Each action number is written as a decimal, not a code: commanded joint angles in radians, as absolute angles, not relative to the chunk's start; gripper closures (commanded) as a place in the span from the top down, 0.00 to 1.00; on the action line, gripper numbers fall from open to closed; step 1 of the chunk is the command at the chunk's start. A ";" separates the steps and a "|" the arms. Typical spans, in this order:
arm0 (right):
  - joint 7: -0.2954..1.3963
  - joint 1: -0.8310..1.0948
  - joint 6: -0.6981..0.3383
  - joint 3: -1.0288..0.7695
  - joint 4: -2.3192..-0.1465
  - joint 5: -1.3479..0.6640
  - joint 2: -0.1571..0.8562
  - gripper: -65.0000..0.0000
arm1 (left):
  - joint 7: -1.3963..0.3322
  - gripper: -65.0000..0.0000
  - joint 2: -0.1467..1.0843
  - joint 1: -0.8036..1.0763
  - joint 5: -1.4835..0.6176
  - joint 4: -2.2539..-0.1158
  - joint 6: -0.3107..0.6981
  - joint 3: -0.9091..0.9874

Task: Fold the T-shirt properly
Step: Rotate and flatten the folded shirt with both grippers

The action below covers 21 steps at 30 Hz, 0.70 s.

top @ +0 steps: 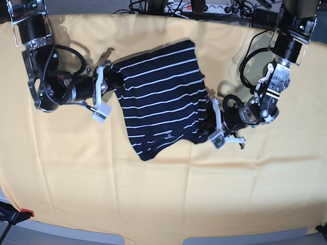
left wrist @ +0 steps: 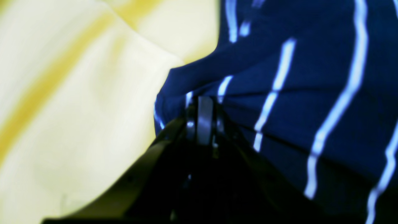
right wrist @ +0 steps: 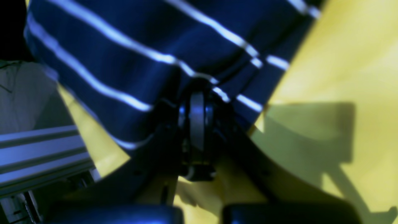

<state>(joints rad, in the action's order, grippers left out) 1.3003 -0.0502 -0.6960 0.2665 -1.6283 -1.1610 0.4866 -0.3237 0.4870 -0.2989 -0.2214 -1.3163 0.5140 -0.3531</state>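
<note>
The T-shirt (top: 161, 102), dark navy with thin white stripes, is spread fairly smooth and partly lifted in the middle of the yellow cloth (top: 163, 194). My right gripper (top: 108, 76), on the left of the base view, is shut on the shirt's upper left edge. In the right wrist view the striped fabric (right wrist: 130, 62) drapes over the closed gripper (right wrist: 197, 90). My left gripper (top: 208, 120) is shut on the shirt's right edge, low down. The left wrist view shows the cloth (left wrist: 295, 93) pinched at the closed gripper (left wrist: 203, 102).
The yellow cloth covers the whole table. Cables and a power strip (top: 204, 7) run along the back edge. An aluminium frame rail (right wrist: 37, 155) shows in the right wrist view. Both arm bases (top: 30, 25) stand at the back corners.
</note>
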 commanded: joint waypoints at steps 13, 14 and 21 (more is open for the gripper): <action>1.304 0.084 -0.698 0.170 -1.860 -1.170 0.494 0.00 | -0.314 0.00 0.367 -0.452 -0.219 -1.235 0.504 -0.346; 1.304 0.094 -0.698 0.149 -1.881 -1.151 0.493 0.00 | -0.315 0.00 0.366 -0.452 -0.217 -1.235 0.504 -0.346; 1.267 0.122 -0.674 -0.050 -1.919 -1.079 0.493 0.00 | -0.324 0.00 0.443 -0.485 -0.255 -1.243 0.503 -0.346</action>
<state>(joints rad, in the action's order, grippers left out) 1.2881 0.1345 -0.6743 -0.0467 -1.8999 -1.0607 0.4816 -0.3523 0.4358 -0.4469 -0.2394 -1.2221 0.5083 -0.3542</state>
